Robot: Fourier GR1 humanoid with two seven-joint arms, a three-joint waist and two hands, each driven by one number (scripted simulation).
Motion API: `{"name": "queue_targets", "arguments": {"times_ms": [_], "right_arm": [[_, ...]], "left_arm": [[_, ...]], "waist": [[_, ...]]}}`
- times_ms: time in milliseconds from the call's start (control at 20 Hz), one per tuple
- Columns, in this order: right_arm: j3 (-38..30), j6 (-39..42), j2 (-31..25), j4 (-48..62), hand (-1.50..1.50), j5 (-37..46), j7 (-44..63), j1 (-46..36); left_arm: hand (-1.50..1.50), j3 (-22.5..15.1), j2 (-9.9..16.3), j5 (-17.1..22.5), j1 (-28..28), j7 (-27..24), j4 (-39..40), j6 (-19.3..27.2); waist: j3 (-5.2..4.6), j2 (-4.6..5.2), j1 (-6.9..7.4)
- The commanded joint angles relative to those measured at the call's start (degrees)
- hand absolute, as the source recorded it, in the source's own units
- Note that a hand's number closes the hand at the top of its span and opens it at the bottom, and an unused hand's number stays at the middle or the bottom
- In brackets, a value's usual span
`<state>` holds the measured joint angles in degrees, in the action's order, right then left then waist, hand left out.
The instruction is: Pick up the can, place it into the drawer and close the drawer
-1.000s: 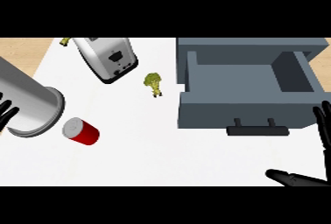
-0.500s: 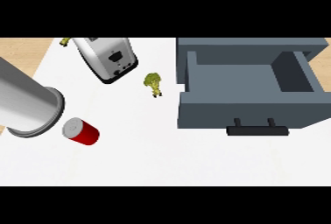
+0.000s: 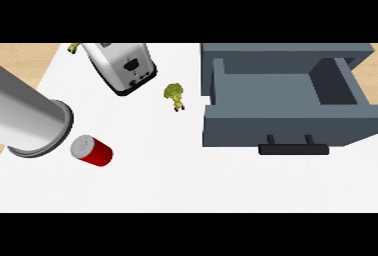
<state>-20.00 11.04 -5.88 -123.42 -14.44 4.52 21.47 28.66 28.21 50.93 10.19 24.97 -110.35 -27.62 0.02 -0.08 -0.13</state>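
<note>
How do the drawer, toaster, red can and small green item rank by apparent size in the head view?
1. Drawer, largest.
2. Toaster.
3. Red can.
4. Small green item, smallest, though not far below the can.

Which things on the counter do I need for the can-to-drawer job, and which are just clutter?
Needed:
red can, standing upright
grey drawer, open

Clutter:
toaster
large metal cylinder
small green item

Neither hand is in view.
</note>
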Motion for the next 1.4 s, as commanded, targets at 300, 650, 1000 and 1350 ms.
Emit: {"name": "queue_targets", "arguments": {"times_ms": [300,650,1000,1350], "right_arm": [[-7.5,5.8,-3.2,3.6,-1.50,-5.7,-0.5,-0.7],[-12.0,10.5,-0.8,-0.7,-1.50,-10.0,0.2,4.7],[-15.6,11.7,-3.5,1.8,-1.50,-12.9,3.3,1.0],[-15.7,11.6,-1.9,0.4,-1.50,-11.1,4.4,-1.0]], "left_arm": [[-1.50,-5.4,-0.4,-1.0,-11.2,6.9,5.2,7.2],[-1.50,-9.0,-8.6,-10.6,-8.6,1.3,8.2,4.1],[-1.50,-10.4,-11.5,-18.1,-9.2,-3.8,13.2,3.0],[-1.50,-11.3,-12.6,-26.0,-13.2,-11.7,25.1,1.1]], "waist": [[-0.01,0.13,-0.39],[-0.03,0.05,-0.31],[-0.03,0.06,-0.13],[-0.05,0.11,-0.17]]}}
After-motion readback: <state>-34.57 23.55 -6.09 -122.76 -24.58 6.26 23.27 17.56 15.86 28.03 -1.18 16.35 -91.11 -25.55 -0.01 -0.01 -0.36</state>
